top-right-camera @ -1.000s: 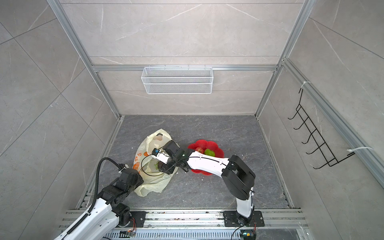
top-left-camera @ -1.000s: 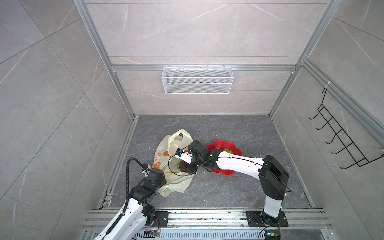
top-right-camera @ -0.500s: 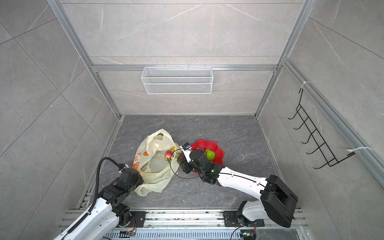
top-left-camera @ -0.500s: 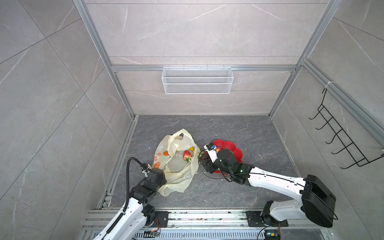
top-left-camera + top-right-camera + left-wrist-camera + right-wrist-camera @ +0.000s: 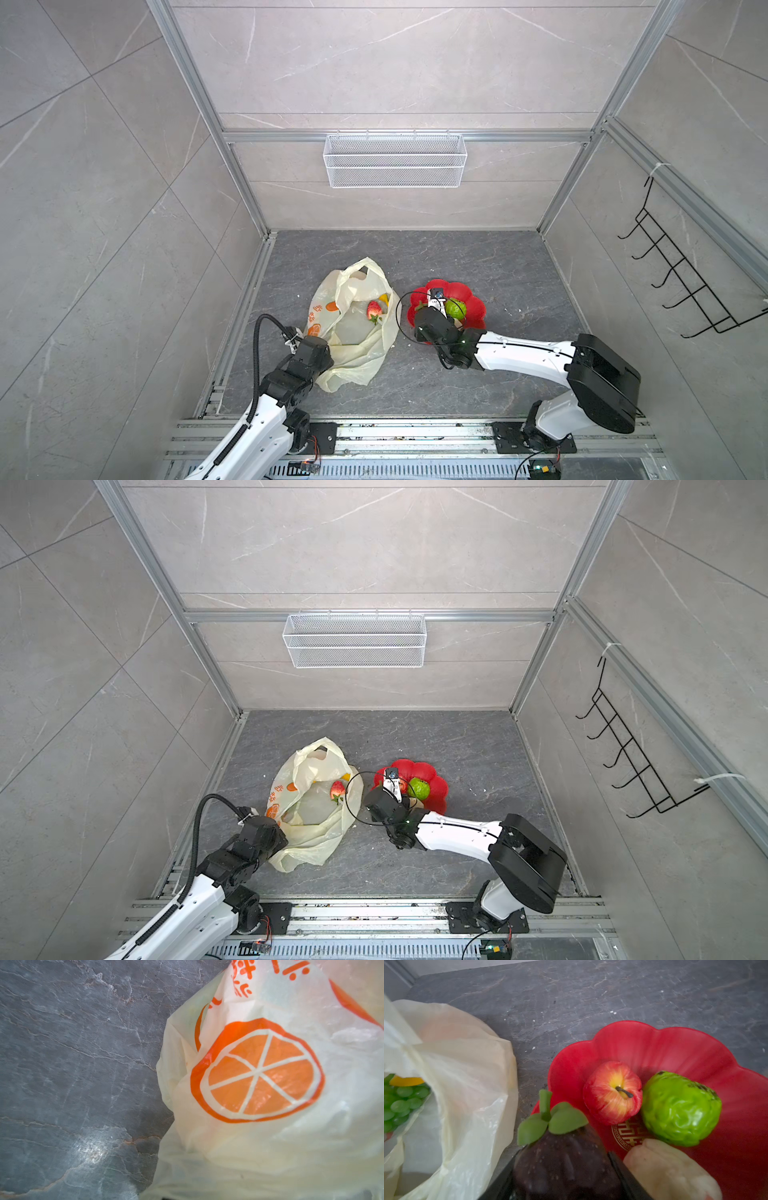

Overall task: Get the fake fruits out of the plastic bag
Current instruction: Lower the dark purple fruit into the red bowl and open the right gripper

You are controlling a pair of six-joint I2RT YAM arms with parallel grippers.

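Note:
The cream plastic bag [image 5: 353, 332] lies open on the floor, left of the red flower-shaped plate [image 5: 473, 309]. A red strawberry [image 5: 374, 309] and a yellow piece show in its mouth, and green grapes [image 5: 400, 1103] lie inside. My left gripper [image 5: 324, 353] is shut on the bag's near-left edge; the plastic [image 5: 270, 1126] hides its jaws. My right gripper [image 5: 562, 1165] is shut on a dark purple fruit [image 5: 566, 1174] with green leaves, held over the plate's near-left rim. On the plate rest a red apple [image 5: 611, 1093], a green bumpy fruit [image 5: 679, 1109] and a beige one [image 5: 664, 1167].
A white wire-mesh basket [image 5: 395, 160] hangs on the back wall and a black hook rack [image 5: 681, 282] on the right wall. A black cable loop [image 5: 401, 316] from the right wrist arcs between bag and plate. Tiled walls enclose the grey floor.
My right gripper has come out of the bag's mouth and swung right to the plate with the dark fruit in it. The strawberry now shows in the bag. The left arm has stayed put.

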